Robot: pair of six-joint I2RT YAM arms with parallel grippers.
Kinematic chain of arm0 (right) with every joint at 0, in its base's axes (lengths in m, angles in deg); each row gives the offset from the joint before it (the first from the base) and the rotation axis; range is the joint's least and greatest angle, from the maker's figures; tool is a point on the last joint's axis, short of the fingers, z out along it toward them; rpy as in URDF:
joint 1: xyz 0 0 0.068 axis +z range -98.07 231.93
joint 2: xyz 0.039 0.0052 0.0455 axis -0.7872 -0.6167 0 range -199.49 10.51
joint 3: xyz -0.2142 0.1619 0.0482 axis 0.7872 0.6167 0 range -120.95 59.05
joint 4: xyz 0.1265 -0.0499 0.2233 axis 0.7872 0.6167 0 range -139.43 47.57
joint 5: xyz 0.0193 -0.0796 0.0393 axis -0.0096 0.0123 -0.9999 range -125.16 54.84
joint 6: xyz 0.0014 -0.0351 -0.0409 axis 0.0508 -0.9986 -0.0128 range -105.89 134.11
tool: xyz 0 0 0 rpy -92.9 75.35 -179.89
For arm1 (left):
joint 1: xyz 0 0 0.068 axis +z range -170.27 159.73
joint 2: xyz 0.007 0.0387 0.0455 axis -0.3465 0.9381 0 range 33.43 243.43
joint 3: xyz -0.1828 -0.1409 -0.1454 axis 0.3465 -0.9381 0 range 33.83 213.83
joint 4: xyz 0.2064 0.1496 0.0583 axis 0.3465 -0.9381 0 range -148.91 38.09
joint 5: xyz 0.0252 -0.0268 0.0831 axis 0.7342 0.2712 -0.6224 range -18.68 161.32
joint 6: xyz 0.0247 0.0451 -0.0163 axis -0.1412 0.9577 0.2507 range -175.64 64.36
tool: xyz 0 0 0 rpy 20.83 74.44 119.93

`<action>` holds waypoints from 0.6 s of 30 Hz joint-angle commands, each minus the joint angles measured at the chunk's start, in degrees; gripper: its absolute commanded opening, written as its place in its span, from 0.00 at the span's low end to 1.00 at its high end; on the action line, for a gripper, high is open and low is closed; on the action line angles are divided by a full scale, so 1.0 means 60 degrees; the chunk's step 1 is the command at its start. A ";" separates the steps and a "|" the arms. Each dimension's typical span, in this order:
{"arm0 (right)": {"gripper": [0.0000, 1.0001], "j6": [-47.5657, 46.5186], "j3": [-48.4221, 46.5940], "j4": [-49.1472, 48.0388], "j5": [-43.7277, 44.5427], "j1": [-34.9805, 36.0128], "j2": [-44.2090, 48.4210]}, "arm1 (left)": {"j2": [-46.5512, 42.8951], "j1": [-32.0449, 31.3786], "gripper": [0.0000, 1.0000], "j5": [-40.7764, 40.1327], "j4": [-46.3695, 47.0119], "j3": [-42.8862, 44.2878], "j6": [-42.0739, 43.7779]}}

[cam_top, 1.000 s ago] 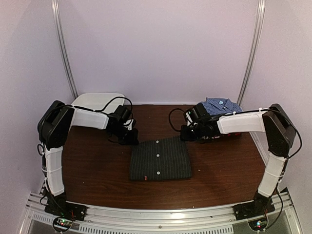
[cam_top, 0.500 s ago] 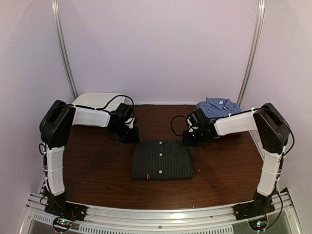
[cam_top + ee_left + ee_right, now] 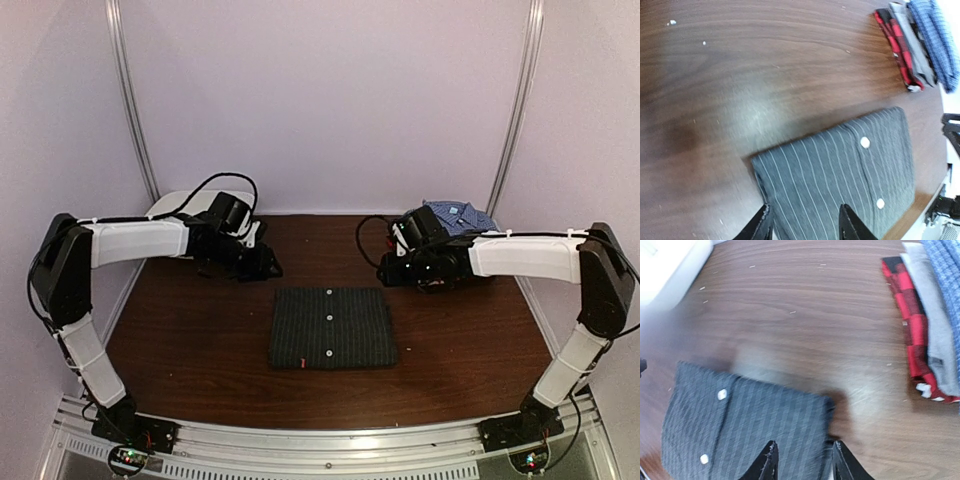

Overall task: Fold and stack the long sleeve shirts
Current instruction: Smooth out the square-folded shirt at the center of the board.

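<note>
A black pinstriped long sleeve shirt [image 3: 330, 327] lies folded in a flat rectangle at the table's middle, its light buttons facing up. My left gripper [image 3: 262, 265] hovers just off its far left corner, and in the left wrist view it [image 3: 804, 206] stands open above the striped cloth [image 3: 840, 175], holding nothing. My right gripper [image 3: 388, 272] hangs by the far right corner, open [image 3: 804, 442] over the same shirt [image 3: 745, 415]. At the back right sits a stack of folded shirts with the blue checked shirt [image 3: 458, 215] on top, the grey shirt [image 3: 935, 330] under it and the red-black shirt [image 3: 907, 325] lowest.
A white plastic tub [image 3: 190, 205] stands at the back left corner behind the left arm. Bare brown table [image 3: 200, 340] surrounds the folded shirt, with walls on three sides and the metal rail [image 3: 330, 440] along the near edge.
Both grippers have opened, let go of the black shirt's far corners and drawn up and back. The shirt now lies flat by itself.
</note>
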State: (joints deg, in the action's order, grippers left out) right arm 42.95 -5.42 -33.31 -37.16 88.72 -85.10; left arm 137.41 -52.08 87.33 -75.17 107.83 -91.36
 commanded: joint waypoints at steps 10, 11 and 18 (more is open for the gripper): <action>0.36 0.0850 0.0570 -0.0086 0.0288 0.2217 0.0172 | -0.2087 -0.0026 0.49 0.1990 0.1827 -0.4086 -0.0938; 0.36 0.0874 0.0631 -0.0100 0.0289 0.2243 0.0155 | -0.2095 -0.0029 0.50 0.2078 0.1957 -0.4245 -0.0981; 0.36 0.1037 0.1567 -0.0450 0.0518 0.2174 0.0244 | -0.1549 -0.0181 0.52 0.2804 0.3235 -0.4706 -0.1452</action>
State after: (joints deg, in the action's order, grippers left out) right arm 48.07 1.10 -35.13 -36.22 102.08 -83.57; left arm 126.88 -52.39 101.17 -62.72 79.87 -98.40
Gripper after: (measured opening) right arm 0.361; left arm 0.524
